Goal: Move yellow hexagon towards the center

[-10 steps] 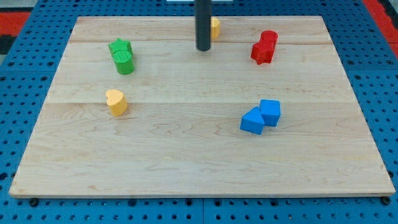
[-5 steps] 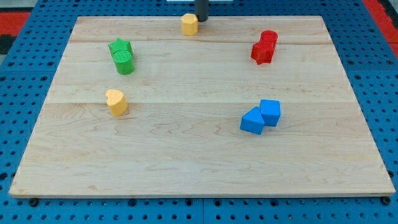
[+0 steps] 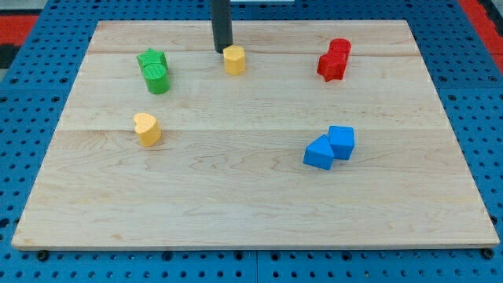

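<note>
The yellow hexagon point(image 3: 234, 59) stands on the wooden board point(image 3: 251, 204) near the view's top, a little left of the middle. My tip point(image 3: 223, 50) is at the hexagon's upper left, touching or almost touching it. The dark rod rises from there out of the view's top.
A green star point(image 3: 152, 59) and a green cylinder point(image 3: 157, 78) stand together at the upper left. A yellow heart point(image 3: 147, 128) stands at the left. Two red blocks point(image 3: 335, 59) stand at the upper right. A blue cube point(image 3: 342, 141) and a blue triangular block point(image 3: 318, 152) touch at the right.
The yellow hexagon has slid down from the board's top edge towards the middle. My tip has moved left and down to the hexagon's upper left.
</note>
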